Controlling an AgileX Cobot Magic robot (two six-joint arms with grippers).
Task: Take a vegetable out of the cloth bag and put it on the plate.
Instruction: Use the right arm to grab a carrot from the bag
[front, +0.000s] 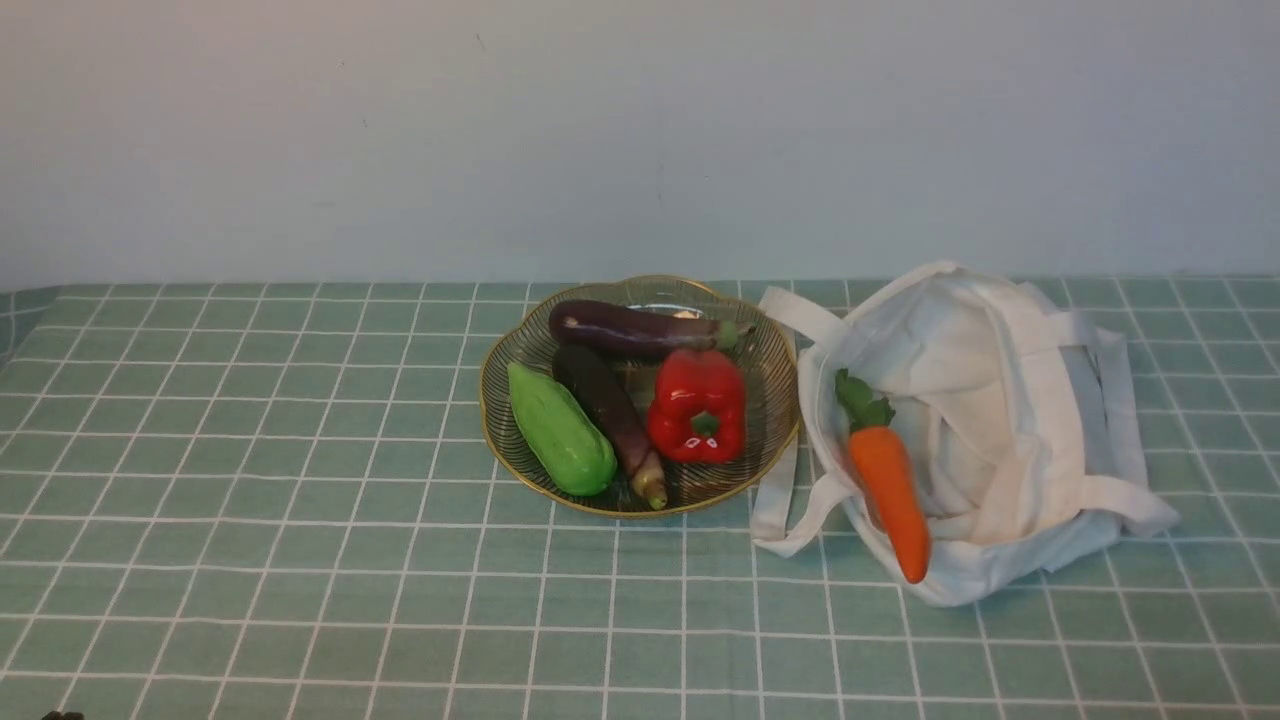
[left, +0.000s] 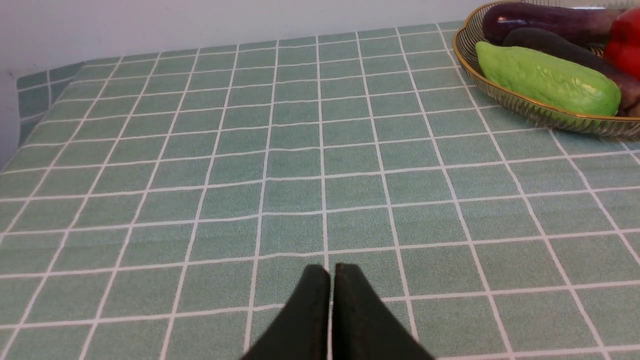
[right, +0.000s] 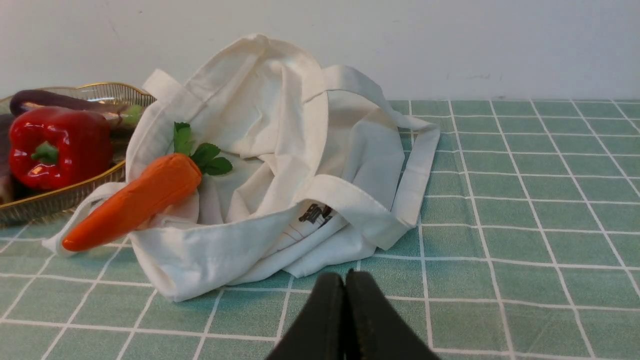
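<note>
The vegetable, an orange carrot (front: 890, 488) with a green leafy top, lies in the mouth of the white cloth bag (front: 1000, 400), its tip over the bag's near edge; the right wrist view shows the carrot (right: 134, 200) and the bag (right: 280, 150) too. The plate (front: 770, 365), a gold wire dish, sits left of the bag. My right gripper (right: 345, 276) is shut and empty, well above the cloth just in front of the bag. My left gripper (left: 331, 270) is shut and empty over bare cloth, with the plate (left: 545, 116) far off. Neither arm shows in the front view.
The plate holds two dark eggplants (front: 635, 328), a red bell pepper (front: 698, 405) and a light green gourd (front: 560, 430). A white strap handle (front: 785, 500) of the bag lies between plate and bag. A green checked tablecloth (front: 300, 500) covers the table, and a pale wall stands behind.
</note>
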